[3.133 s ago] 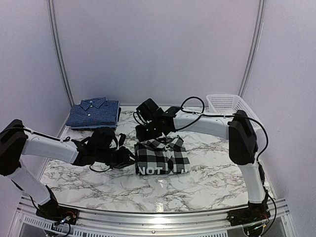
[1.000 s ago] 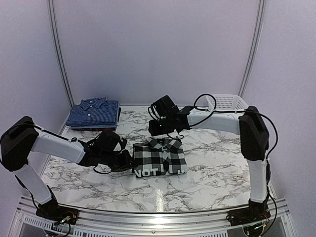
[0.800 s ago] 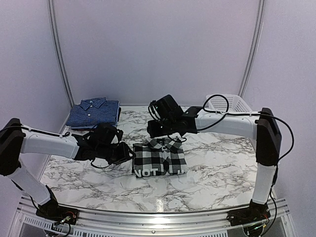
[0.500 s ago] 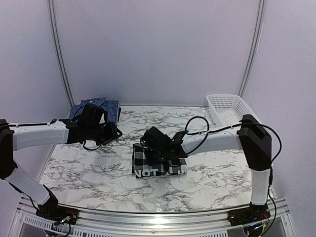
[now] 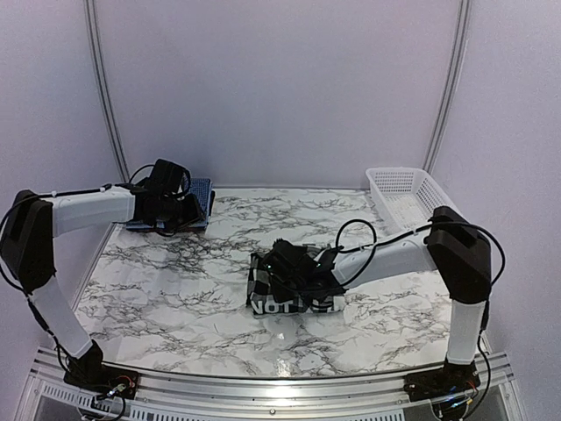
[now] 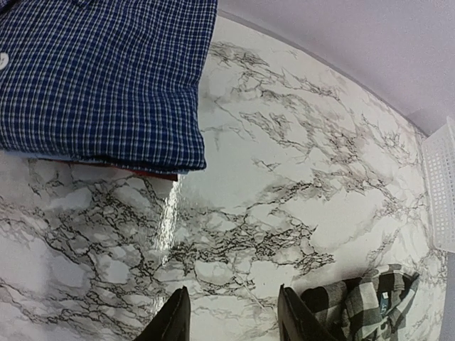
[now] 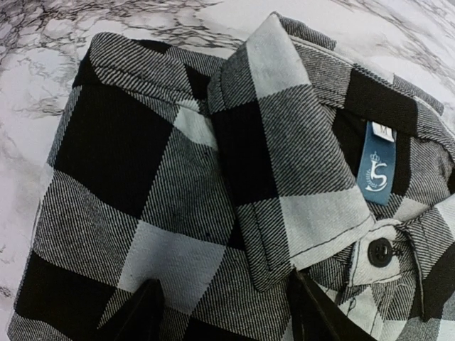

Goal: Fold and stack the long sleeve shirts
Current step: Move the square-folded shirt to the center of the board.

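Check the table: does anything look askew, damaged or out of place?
Nothing spilled or damaged. The folded black-and-white checked shirt lies at the middle of the table, apart from the blue shirt stack at the far left corner.

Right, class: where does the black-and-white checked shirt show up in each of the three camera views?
Top external: the checked shirt lies just below the picture's centre.
Left wrist: bottom right corner, cut off by the frame.
Right wrist: fills almost the whole picture.
Shared landmark: the marble table.
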